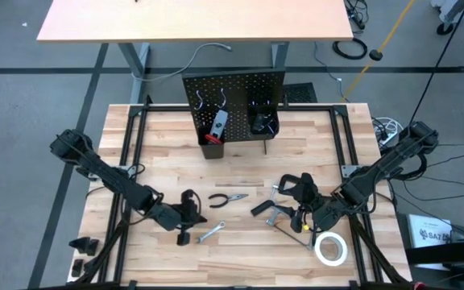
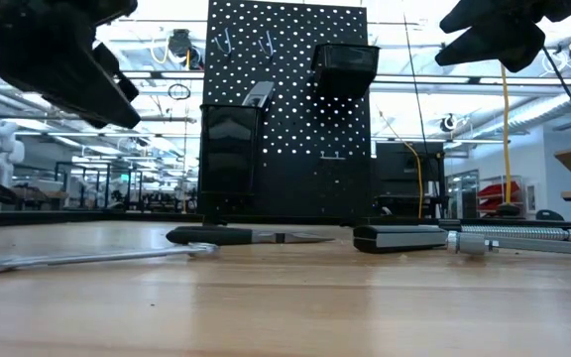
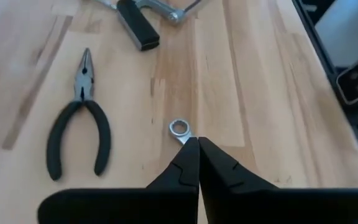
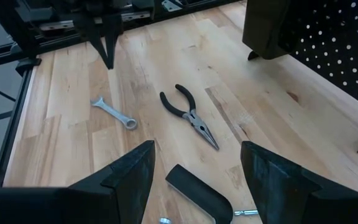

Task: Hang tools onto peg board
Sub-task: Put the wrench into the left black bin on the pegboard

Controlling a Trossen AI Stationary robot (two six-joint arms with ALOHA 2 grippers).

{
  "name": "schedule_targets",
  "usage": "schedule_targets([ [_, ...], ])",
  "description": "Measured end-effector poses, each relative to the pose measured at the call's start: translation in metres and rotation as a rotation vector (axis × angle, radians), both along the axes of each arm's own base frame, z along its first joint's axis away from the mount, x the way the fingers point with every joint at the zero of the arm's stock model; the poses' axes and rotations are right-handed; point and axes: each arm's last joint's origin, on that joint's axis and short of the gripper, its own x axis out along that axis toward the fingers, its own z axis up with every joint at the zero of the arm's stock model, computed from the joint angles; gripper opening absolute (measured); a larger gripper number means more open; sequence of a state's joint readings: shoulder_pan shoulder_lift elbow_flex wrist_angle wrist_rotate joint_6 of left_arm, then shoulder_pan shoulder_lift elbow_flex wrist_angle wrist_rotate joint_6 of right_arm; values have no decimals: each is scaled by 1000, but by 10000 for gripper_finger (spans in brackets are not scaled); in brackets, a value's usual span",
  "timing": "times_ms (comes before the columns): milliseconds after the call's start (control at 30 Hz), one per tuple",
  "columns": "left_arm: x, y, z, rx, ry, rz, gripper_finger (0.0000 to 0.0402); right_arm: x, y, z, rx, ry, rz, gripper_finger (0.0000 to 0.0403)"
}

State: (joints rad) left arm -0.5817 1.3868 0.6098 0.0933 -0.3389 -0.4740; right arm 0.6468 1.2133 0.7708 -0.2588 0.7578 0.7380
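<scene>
The silver wrench (image 1: 210,233) lies flat on the table; it shows in the low view as wrench (image 2: 87,260) and in the left wrist view by its ring end (image 3: 178,129). My left gripper (image 3: 197,146) hangs shut above it with nothing between its fingers, and also shows as the left gripper (image 4: 107,59). Beside the wrench lie the dark-handled pliers (image 1: 228,198). My right gripper (image 4: 194,180) stands open above the hacksaw's black handle (image 4: 197,194) and touches nothing. The peg board (image 1: 234,93) stands upright at the far side.
Two black bins hang on the peg board; the left bin (image 1: 214,133) holds a red-handled tool and a grey one. A white tape roll (image 1: 331,248) lies near the front right. A hacksaw and a clamp lie under my right arm. A black frame rail (image 1: 123,161) borders the tabletop.
</scene>
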Motion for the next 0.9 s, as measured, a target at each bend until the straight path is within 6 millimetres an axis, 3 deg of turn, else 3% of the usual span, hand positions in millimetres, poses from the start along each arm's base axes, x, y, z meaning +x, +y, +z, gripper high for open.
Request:
schedule_targets([
  [300, 8, -8, -8, -188, 11, 60, 38, 0, 0, 0, 2, -1, -1, 231],
  [567, 25, -15, -22, -370, -61, 164, 115, 0, 0, 0, 1, -1, -1, 231],
  [800, 31, -23, -23, -317, -145, 96, 127, 0, 0, 0, 2, -1, -1, 231],
  [900, 35, -30, -10, -284, -172, 63, 127, 0, 0, 0, 1, 0, -1, 231],
])
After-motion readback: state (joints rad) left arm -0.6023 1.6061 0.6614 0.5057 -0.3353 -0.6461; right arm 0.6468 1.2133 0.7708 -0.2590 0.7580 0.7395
